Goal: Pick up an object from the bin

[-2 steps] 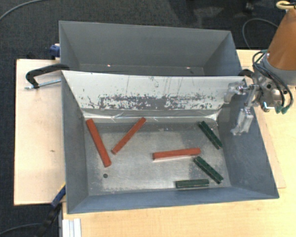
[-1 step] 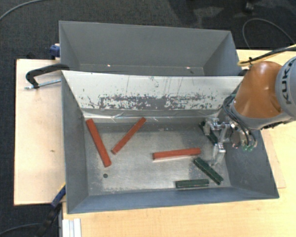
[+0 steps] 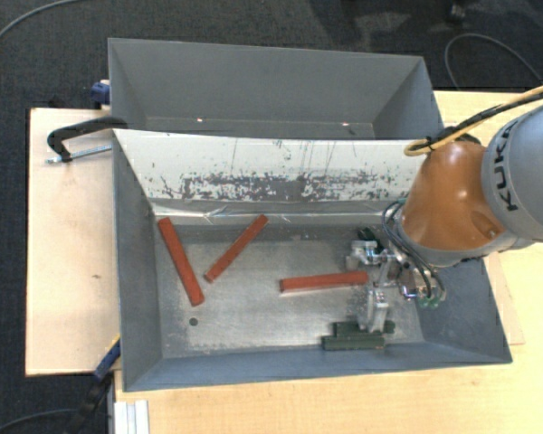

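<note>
My gripper (image 3: 377, 315) hangs low in the bin's front right part, under the orange cover. The dark green flat piece near the front wall is one of the gripper's finger pads. A red stick (image 3: 321, 283) lies flat just left of the gripper, and its right end reaches up to the gripper's body. Whether the gripper touches the stick I cannot tell.
Two more red sticks lie on the bin's left floor: one (image 3: 179, 261) slants down to the right, the other (image 3: 236, 248) leans up to the right. The arm comes in from the right over the bin's right wall.
</note>
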Tool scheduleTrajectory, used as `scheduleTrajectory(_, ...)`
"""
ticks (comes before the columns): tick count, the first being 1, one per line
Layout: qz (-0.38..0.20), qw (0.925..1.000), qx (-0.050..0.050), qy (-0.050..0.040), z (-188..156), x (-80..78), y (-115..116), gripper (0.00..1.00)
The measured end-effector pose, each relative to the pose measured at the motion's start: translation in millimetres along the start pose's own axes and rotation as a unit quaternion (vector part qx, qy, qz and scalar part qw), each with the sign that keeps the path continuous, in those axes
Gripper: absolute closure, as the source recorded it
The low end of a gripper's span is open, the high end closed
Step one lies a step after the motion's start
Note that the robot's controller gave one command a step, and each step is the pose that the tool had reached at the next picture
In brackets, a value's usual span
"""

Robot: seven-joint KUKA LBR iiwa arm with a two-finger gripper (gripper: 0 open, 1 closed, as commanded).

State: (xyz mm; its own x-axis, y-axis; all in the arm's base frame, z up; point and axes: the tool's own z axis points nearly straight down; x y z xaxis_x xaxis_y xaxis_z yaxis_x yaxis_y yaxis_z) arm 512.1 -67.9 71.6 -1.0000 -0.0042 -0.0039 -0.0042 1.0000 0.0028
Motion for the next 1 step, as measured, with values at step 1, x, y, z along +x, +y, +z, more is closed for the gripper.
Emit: scheduleTrajectory(1, 0.049, 0.9988, 0.002, -0.0048, -79.1, -8.2, -32.5, 0.00)
